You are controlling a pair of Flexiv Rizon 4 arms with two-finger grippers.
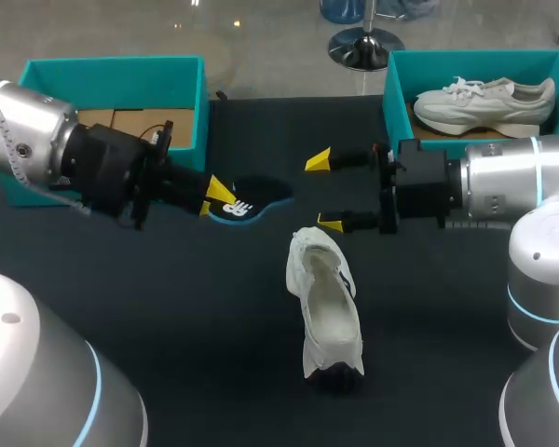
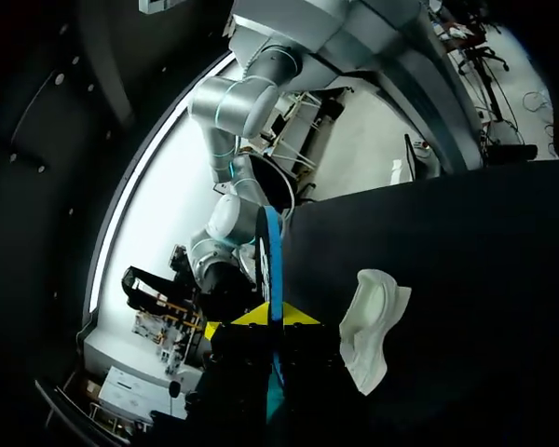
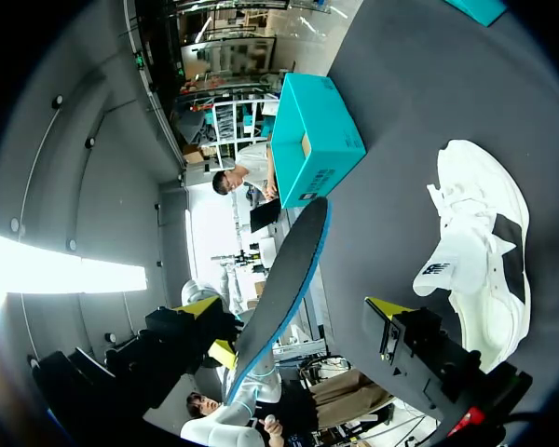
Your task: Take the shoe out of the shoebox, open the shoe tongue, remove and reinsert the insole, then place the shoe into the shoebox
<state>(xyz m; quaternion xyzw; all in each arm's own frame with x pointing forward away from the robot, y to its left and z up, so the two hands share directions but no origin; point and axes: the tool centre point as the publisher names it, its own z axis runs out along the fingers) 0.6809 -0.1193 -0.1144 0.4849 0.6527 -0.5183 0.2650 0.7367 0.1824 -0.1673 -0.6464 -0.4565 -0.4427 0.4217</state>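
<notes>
1. The insole [image 1: 256, 196] is black on its upper face, with a white mark printed on it and a bright blue edge running round it.
2. In the left wrist view it shows edge-on, as a thin blue line standing straight out ahead of the fingers.
3. The left hand [image 1: 214, 198] pinches one end of the insole between its two yellow tips. The rest of the insole sticks out over the dark bench [image 1: 168, 307], toward the right arm.
4. The right hand [image 1: 324, 192] is spread wide and grips nothing. The free end of the insole lies just short of the gap between its fingers.
5. The shoe [image 1: 328, 298] is white, with a dark patch at the end nearest the robot. It lies on the bench with its opening upward, so the pale inside is visible. In the right wrist view its tongue is turned outward.
6. The shoe lies apart from both hands. It is below the right hand in the head view, and beside the left hand in the left wrist view.
7. A teal left box [image 1: 112, 67] stands behind the left arm, with brown cardboard inside.
8. A teal right box [image 1: 475, 56] stands behind the right arm, and a second white shoe [image 1: 484, 102] rests in it.
</notes>
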